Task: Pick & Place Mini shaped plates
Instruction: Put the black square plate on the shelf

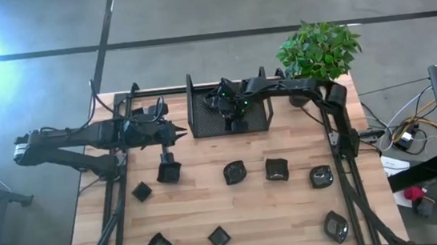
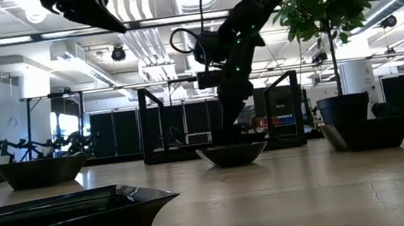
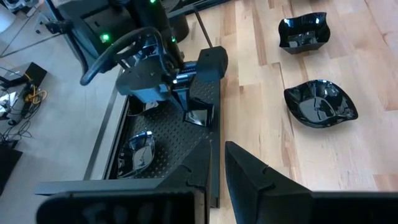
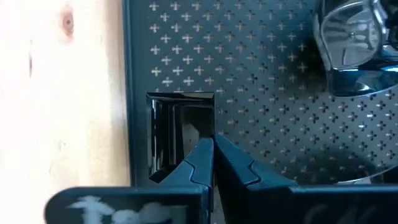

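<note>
Several small glossy black plates lie on the wooden table, among them one (image 1: 234, 172), another (image 1: 277, 169) and a third (image 1: 169, 173). A black mesh tray (image 1: 206, 116) stands at the far edge. My right gripper (image 1: 239, 124) reaches down into it, shut on a small square plate (image 4: 177, 134). A second plate (image 4: 354, 50) rests on the tray floor beside it. My left gripper (image 1: 181, 132) hovers left of the tray, pointing at it, with its fingers (image 3: 249, 177) a narrow gap apart and touching nothing. My right gripper (image 4: 214, 149) pinches one side wall (image 4: 208, 118) of the square plate between its two fingers, coming from above and pointing down. The plate sits at the tray's mesh floor near its front edge. Whether it rests there or hangs just above, I cannot tell.
A potted green plant (image 1: 320, 52) stands at the table's far right corner, close to the right arm. The tray has upright posts (image 2: 145, 124) at its corners. In the low view a plate (image 2: 61, 223) lies very near the camera. Cables run off the table's right side.
</note>
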You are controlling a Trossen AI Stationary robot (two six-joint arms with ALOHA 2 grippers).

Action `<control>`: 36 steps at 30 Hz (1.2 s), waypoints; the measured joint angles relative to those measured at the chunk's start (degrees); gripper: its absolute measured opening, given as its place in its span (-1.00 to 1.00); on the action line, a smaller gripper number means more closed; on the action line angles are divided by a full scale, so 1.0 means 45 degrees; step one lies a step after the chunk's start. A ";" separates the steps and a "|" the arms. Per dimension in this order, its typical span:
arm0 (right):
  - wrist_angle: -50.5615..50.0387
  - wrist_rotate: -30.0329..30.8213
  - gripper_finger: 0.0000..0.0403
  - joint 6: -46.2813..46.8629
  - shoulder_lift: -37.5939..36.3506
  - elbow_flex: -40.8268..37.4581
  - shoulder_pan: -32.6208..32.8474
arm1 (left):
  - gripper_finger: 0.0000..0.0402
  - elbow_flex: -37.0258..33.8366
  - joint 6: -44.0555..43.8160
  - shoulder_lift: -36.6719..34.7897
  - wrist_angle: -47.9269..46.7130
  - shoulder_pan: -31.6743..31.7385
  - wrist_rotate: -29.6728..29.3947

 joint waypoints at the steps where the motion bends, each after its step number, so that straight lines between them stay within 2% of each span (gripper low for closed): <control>1: -0.0057 -0.0004 -0.96 -0.0057 0.0056 0.0121 0.0000 | -0.79 0.0000 0.0000 0.0000 -0.0001 0.0001 0.0000; 15: -0.0192 0.0038 -0.96 -0.0773 0.0365 0.0395 -0.0029 | -0.79 0.0000 -0.0001 -0.0001 0.0002 0.0011 0.0000; 21: -0.0188 0.0958 -0.96 -0.1117 0.0360 0.0395 -0.0024 | -0.79 0.0000 0.0101 0.0000 -0.0001 0.0011 0.0000; 36: 0.0152 0.1010 -0.94 -0.1724 0.0355 0.0380 -0.0019 | -0.79 0.0000 -0.0170 -0.0005 -0.0001 0.0006 0.0001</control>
